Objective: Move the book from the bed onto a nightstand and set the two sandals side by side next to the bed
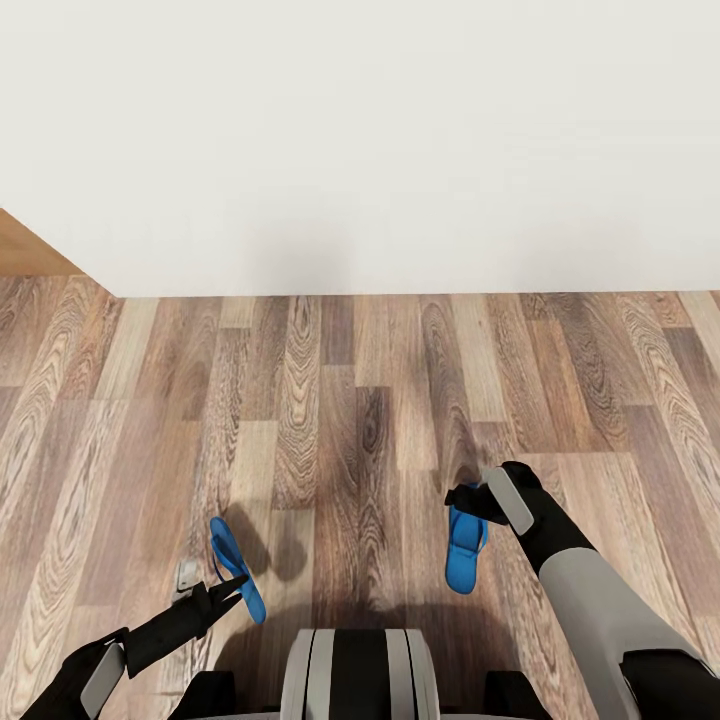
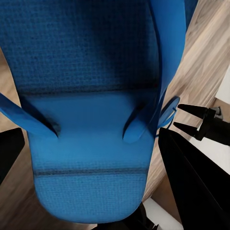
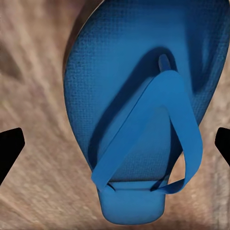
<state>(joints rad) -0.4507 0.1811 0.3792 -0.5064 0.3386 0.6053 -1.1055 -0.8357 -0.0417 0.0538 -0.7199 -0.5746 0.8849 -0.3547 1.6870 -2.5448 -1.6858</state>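
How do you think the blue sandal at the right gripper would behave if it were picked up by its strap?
The sandal looks thin and flat, so it is probably light and may bend a little. Its narrow strap arches clear of the sole, so it would likely flex and let the sole dangle and swing. The textured sole suggests it would not slip easily across the wood floor.

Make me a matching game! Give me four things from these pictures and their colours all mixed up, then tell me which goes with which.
Things:
1. wall
2. floor
3. sandals
4. right forearm

Colours:
A. bright blue
B. grey
C. white
D. brown wood planks

Pairs: 1-C, 2-D, 3-A, 4-B
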